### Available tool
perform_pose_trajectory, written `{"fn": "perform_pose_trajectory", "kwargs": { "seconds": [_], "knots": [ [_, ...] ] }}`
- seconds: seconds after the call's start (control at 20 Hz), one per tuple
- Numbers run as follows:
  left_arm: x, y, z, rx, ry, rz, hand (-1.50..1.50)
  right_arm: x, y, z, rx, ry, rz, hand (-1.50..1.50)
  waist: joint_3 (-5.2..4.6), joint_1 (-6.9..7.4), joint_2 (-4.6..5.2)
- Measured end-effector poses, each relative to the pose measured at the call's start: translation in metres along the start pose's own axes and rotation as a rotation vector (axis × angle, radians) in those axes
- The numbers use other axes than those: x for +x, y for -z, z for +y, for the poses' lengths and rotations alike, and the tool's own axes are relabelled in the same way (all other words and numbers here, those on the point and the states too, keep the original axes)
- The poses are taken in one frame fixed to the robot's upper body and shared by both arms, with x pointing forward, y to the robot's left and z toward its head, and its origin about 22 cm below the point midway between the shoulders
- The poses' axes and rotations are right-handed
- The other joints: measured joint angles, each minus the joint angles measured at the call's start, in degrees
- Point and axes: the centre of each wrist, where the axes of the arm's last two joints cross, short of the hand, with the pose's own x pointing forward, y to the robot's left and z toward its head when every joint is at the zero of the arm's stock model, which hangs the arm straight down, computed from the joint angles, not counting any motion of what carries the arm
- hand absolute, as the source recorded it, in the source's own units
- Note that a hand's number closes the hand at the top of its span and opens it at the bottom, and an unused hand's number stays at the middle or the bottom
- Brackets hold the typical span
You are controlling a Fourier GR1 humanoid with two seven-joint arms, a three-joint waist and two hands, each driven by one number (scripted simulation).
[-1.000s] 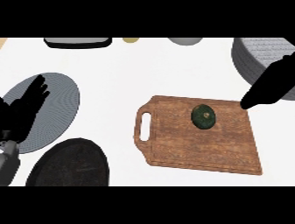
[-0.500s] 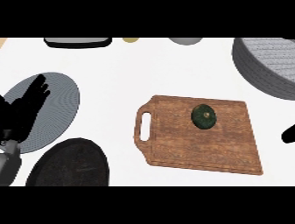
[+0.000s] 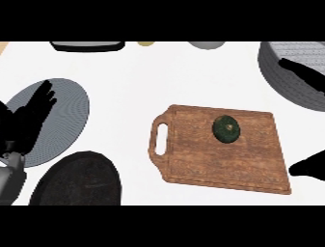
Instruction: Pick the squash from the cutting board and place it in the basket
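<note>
– Since a moment before, the right hand [image 3: 311,83] had come further into view. Back then only a dark bit of it showed at the counter's right edge. Now its long fingers lay across the grey basket [image 3: 287,72] in the counter's far right corner.
– Was it holding something?
– No. Its fingers were straight and spread, with nothing in them. Another part of it showed at the near right corner of the cutting board [image 3: 215,161].
– Where was the squash [image 3: 226,129]?
– Still on the board, toward its far right corner, round and dark green. It had not moved.
– And the left hand [image 3: 21,120]?
– It rested near the counter's left edge, fingers up and open, in front of a grey plate [image 3: 69,108]. A black plate [image 3: 79,181] lay by the counter's near left corner.
</note>
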Motion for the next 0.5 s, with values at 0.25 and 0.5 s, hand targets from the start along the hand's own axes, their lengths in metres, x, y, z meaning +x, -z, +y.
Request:
{"fn": "perform_pose_trajectory", "kwargs": {
  "seconds": [0.25, 0.5],
  "knots": [
    [0.002, 0.001, 0.001, -0.004, 0.008, -0.008, 0.00, -0.016, 0.023, 0.041, -0.048, 0.025, -0.020, -1.50, 0.01, 0.40, 0.10],
    [0.002, 0.000, 0.001, -0.009, 0.003, -0.008, 0.00, -0.034, 0.049, 0.076, -0.082, 0.102, -0.042, -1.50, 0.00, 0.58, 0.13]
  ]
}}
